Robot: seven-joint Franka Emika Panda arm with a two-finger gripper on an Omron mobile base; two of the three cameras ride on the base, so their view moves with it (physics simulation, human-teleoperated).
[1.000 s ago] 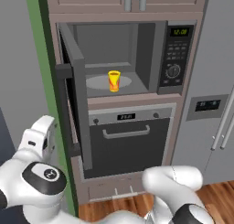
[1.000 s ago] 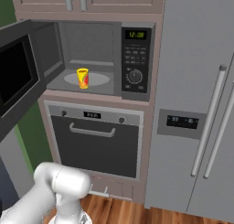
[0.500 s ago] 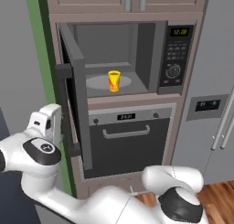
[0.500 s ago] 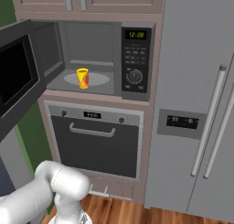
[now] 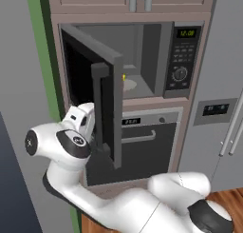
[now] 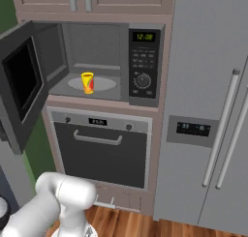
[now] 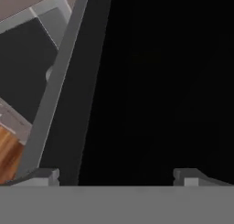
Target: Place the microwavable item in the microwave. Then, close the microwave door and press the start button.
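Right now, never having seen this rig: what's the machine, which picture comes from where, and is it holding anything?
It is a rendered kitchen with a white robot arm on a driving base. Two pictures come from cameras on that base, behind the arm to its left and right; the third looks along the hand.

The wide built-in dark microwave has its large dark glass-windowed door swung partway open. Inside, on the round turntable, stands the small yellow tapered cup with a red-orange mark, upright. Below sits a dark oven with a bar handle; to the right, a grey fridge.

In the left base view the arm reaches up in front of the door's outer face. The hand view shows the two-finger gripper open and empty, its tips close against the door's black surface.
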